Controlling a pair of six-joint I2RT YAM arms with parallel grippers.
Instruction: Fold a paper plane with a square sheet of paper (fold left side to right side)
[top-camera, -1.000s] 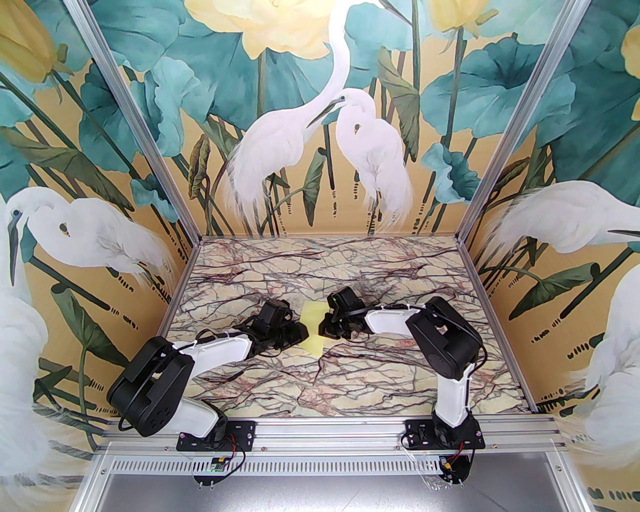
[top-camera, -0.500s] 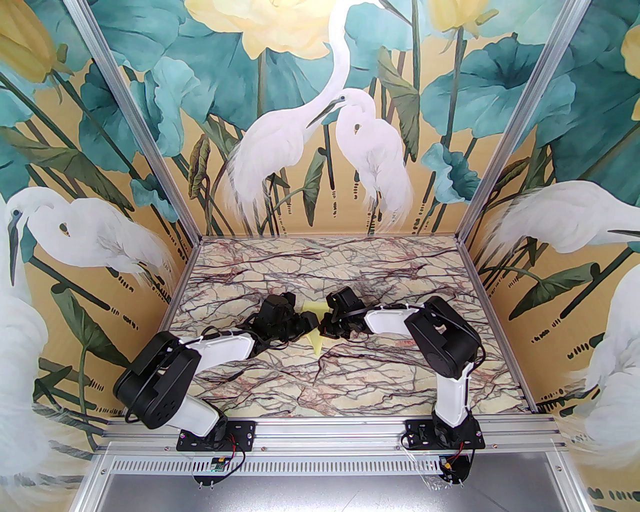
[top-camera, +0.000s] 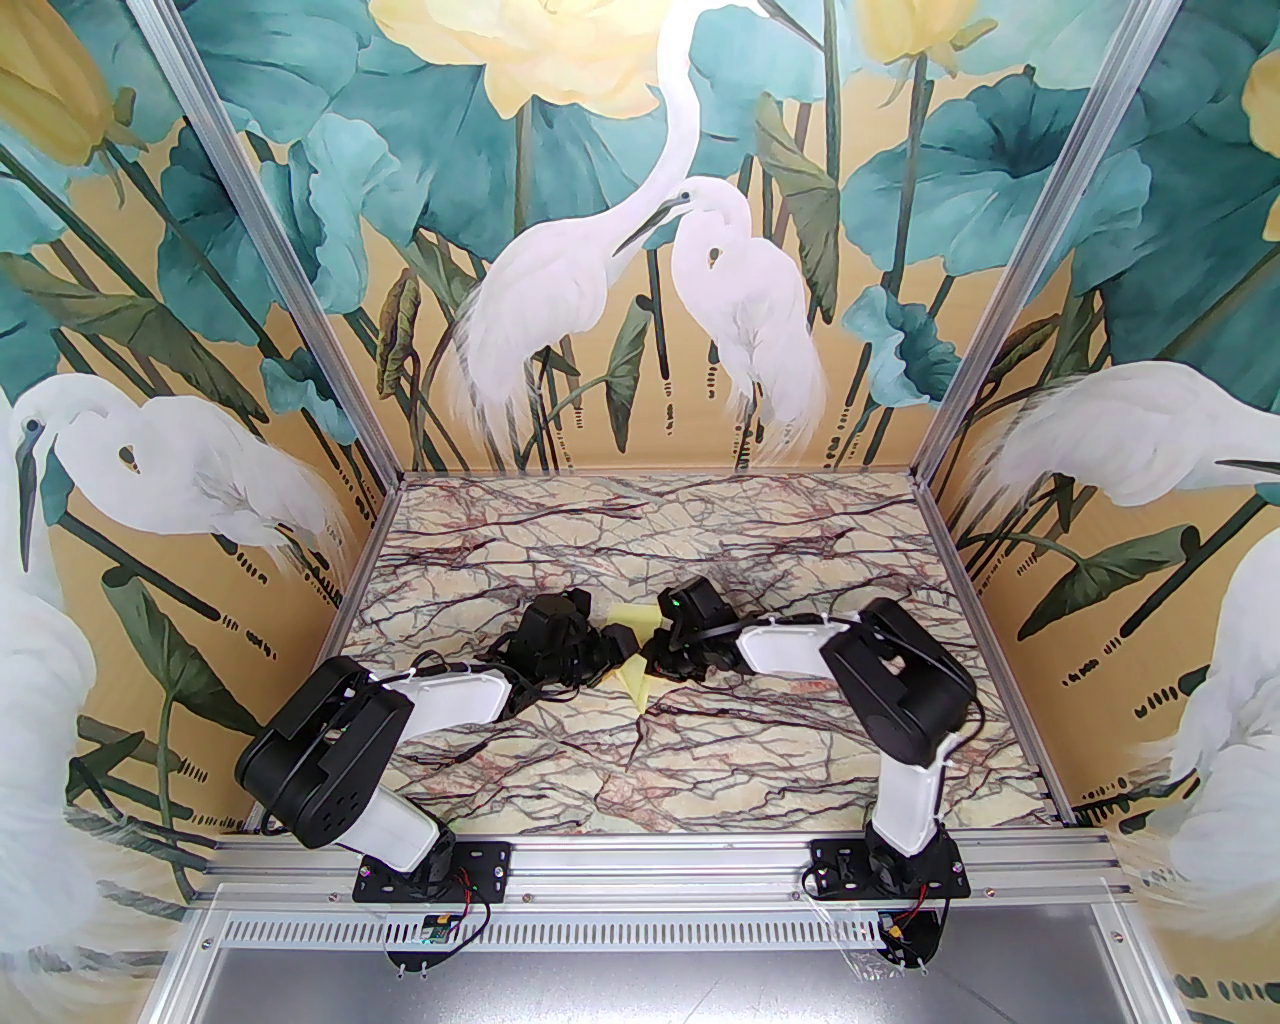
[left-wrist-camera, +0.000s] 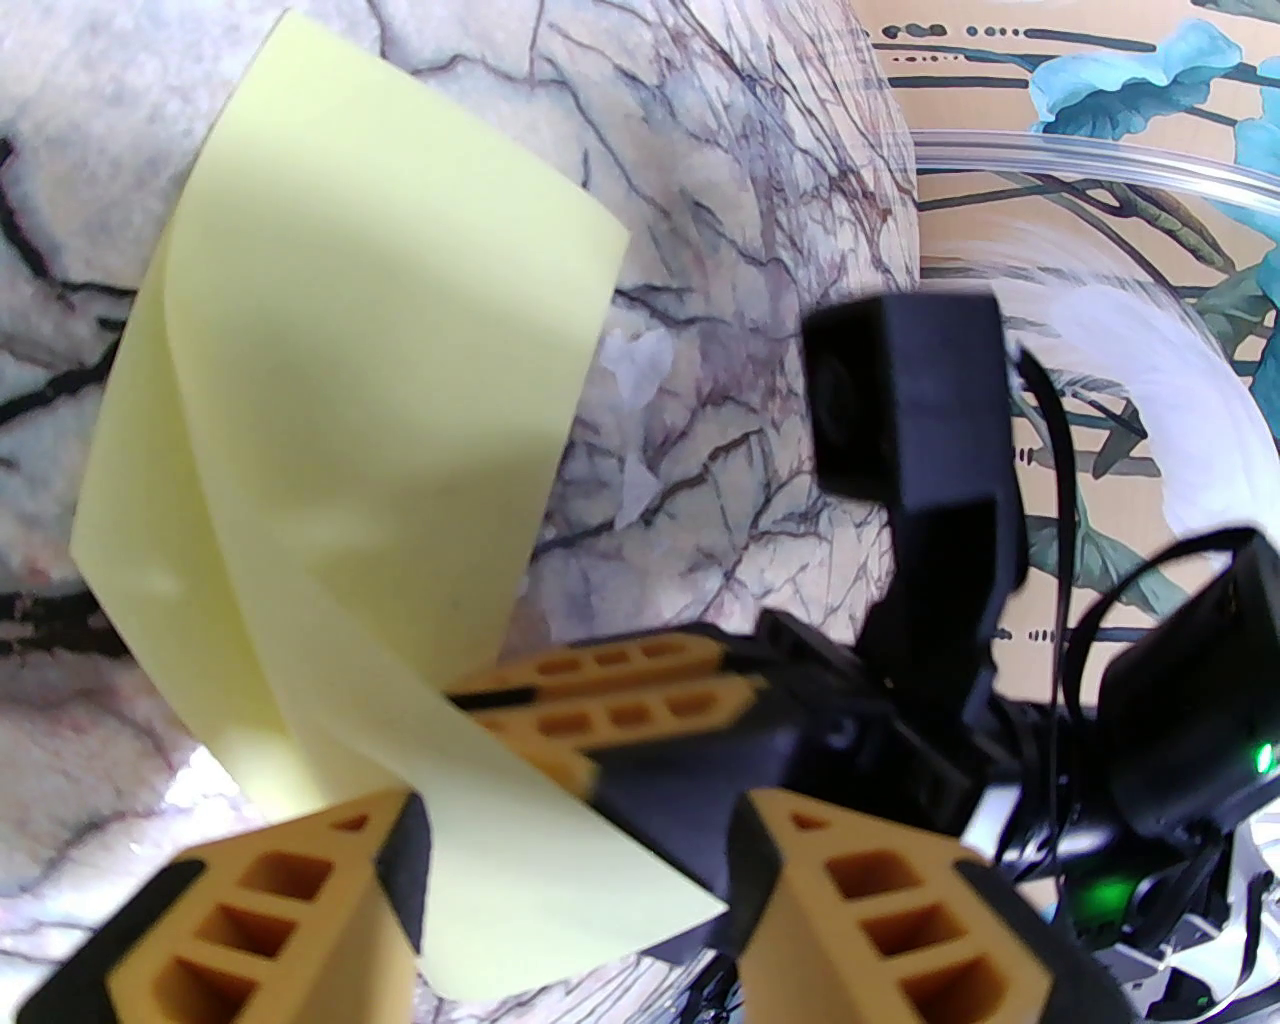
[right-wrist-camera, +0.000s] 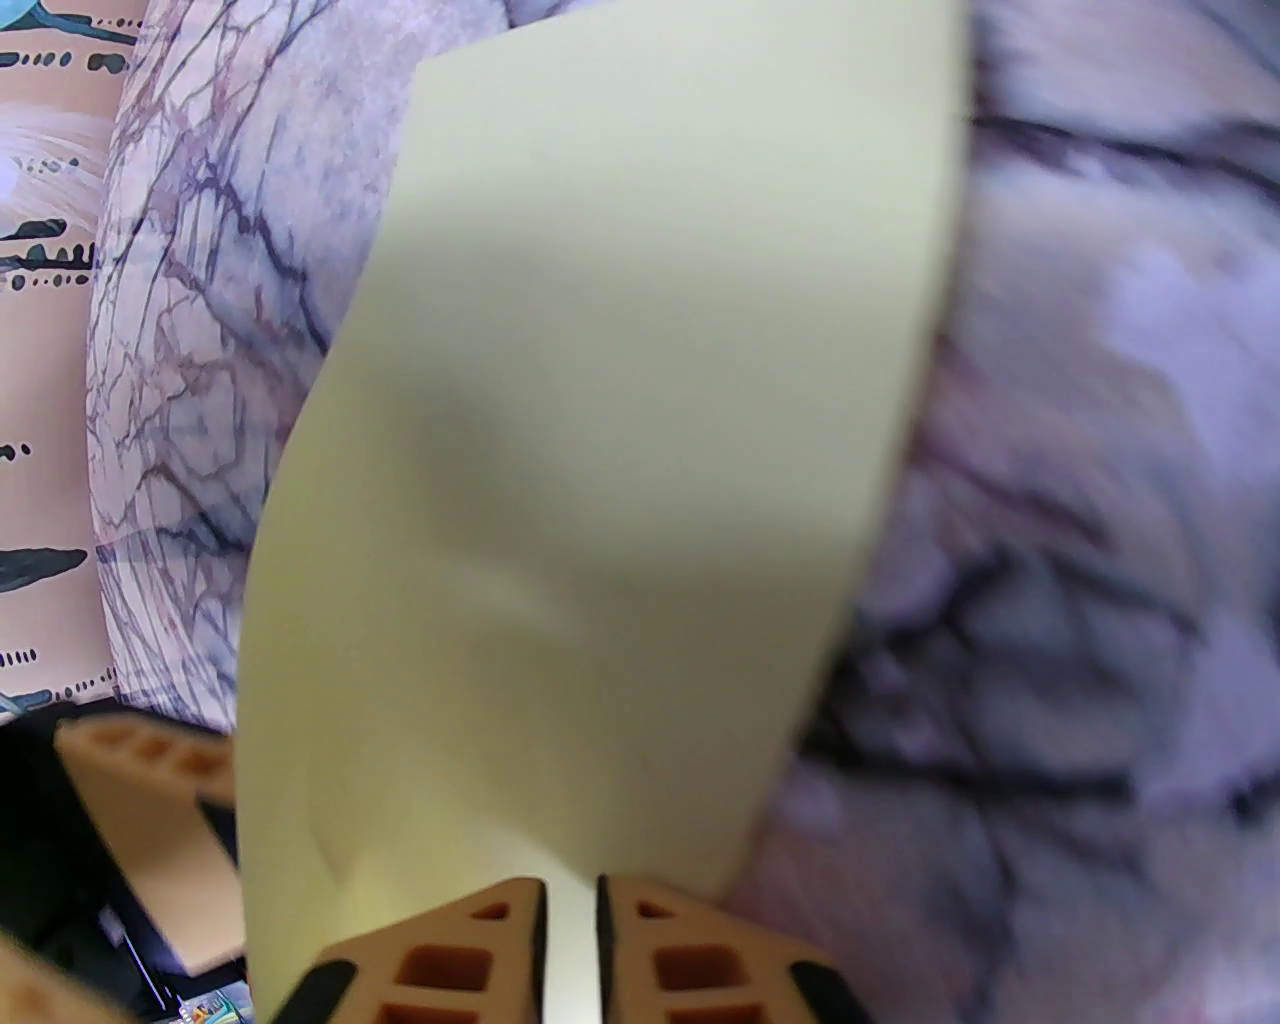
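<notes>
The square sheet of paper (left-wrist-camera: 330, 400) is pale yellow and lies on the marble table, bent over on itself in a loose curl. In the top view, parts of the sheet (top-camera: 633, 682) peek out between the two grippers at mid-table. My left gripper (left-wrist-camera: 570, 900) is open, with a corner of the sheet passing between its orange fingers (left-wrist-camera: 270, 900). My right gripper (right-wrist-camera: 570, 940) has its jaws a narrow gap apart, and the sheet (right-wrist-camera: 620, 420) rises out of that gap. The left gripper (top-camera: 618, 645) and the right gripper (top-camera: 652, 655) almost touch tip to tip. A paper plane is out of view.
The marble table (top-camera: 640, 770) is walled on three sides by painted panels, with an aluminium rail (top-camera: 640, 860) at the near edge holding both arm bases. The right arm's wrist camera block (left-wrist-camera: 905, 400) stands close in front of my left gripper.
My left gripper moved right over the sheet until it met the right gripper, and it opened. The flat sheet is now bent over and mostly covered. The right jaws have parted slightly.
</notes>
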